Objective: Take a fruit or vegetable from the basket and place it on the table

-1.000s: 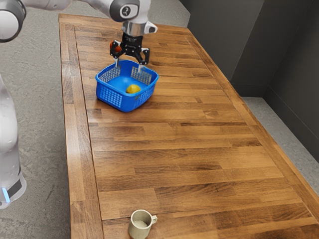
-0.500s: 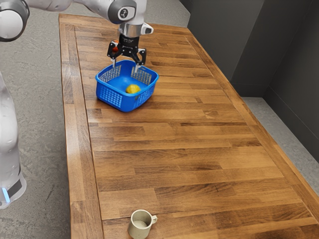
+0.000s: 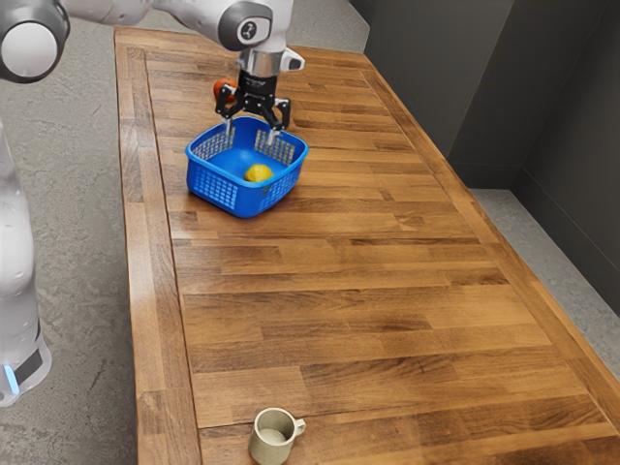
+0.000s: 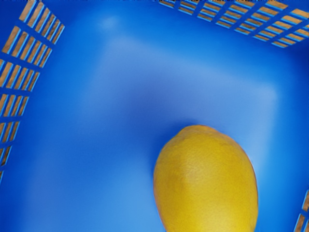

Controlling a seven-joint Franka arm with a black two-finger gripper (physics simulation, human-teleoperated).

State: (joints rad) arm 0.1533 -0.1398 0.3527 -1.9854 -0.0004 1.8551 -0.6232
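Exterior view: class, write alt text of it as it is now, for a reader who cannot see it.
A robot's open hand hovers over a blue basket with a yellow lemon inside, on a wooden table. An orange-red object shows partly behind the hand, and a beige mug stands near the picture's lower edge.

Wooden table, on it a blue basket, a beige mug and a reddish thing

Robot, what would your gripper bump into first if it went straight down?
Probably the lemon, lying in the blue basket below my open gripper. Depth is hard to judge here, though, so my fingertips might meet the basket's floor first.
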